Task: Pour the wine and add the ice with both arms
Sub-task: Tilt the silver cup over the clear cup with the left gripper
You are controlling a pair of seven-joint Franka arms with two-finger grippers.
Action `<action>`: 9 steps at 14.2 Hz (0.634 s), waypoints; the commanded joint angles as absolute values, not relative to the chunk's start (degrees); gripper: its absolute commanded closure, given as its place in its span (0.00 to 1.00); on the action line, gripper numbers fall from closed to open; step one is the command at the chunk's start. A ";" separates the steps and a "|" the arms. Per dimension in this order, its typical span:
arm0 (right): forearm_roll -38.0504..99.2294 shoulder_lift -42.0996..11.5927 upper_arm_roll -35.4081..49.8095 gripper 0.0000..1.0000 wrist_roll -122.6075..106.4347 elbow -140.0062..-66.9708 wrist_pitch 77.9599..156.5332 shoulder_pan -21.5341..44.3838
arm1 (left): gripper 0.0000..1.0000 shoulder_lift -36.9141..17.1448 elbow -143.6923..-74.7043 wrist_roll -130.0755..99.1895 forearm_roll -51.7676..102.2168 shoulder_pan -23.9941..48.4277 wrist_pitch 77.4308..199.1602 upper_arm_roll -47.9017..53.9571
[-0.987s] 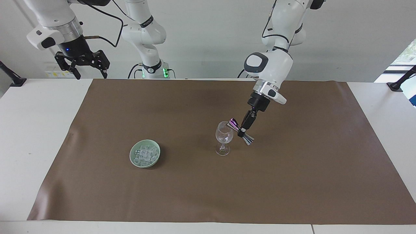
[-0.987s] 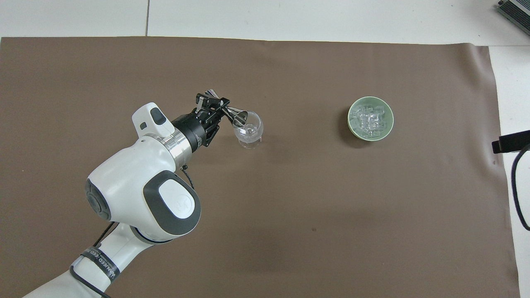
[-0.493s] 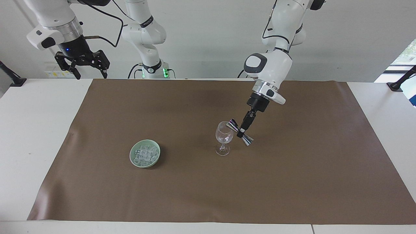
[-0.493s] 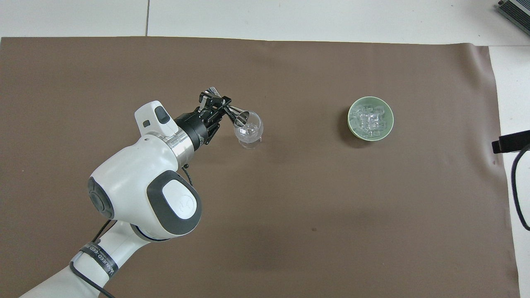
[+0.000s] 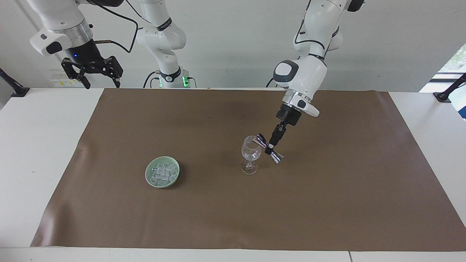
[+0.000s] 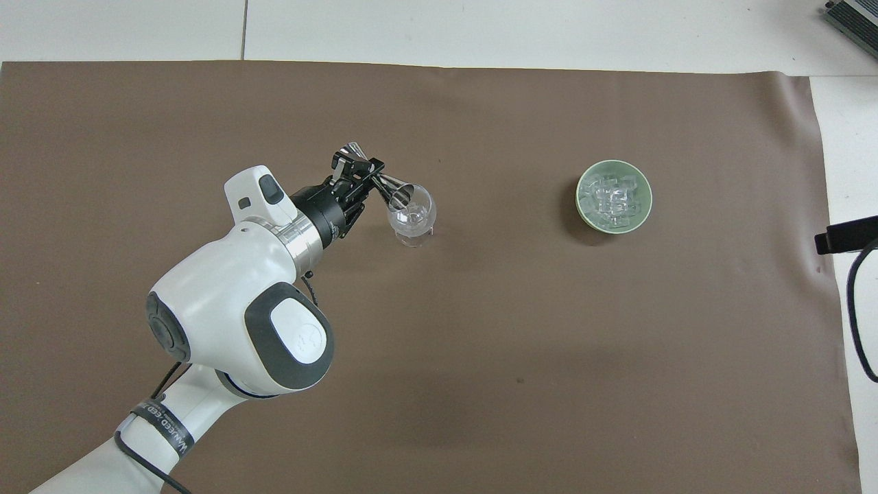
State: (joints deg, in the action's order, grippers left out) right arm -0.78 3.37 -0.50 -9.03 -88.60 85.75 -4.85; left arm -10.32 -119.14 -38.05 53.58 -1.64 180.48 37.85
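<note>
Your left gripper (image 5: 270, 147) pinches a metal measuring cup (image 5: 269, 147) by its waist, tilted with one end at the rim of the wine glass (image 5: 250, 154). Your right gripper (image 5: 97, 77) waits, fingers spread, above the table's corner. The ice (image 5: 162, 173) sits heaped in the green dish (image 5: 175, 166), toward the right arm's end.

The band (image 6: 159, 427) on the left arm carries lettering, perhaps unreadable.
</note>
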 commanded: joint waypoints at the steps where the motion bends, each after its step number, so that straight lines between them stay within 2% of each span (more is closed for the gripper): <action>1: -0.70 4.04 -0.44 0.00 -8.44 -88.95 85.96 -4.75 | 1.00 -11.69 -117.86 -37.62 52.03 -1.05 182.02 37.27; 5: -0.44 4.13 -0.26 0.00 -5.38 -89.47 87.45 -4.75 | 1.00 -11.69 -117.77 -36.39 51.94 -1.41 181.85 36.91; 9: -0.35 4.66 0.35 0.00 1.38 -93.50 94.03 -2.38 | 1.00 -11.69 -117.42 -36.04 51.77 -1.49 181.58 36.74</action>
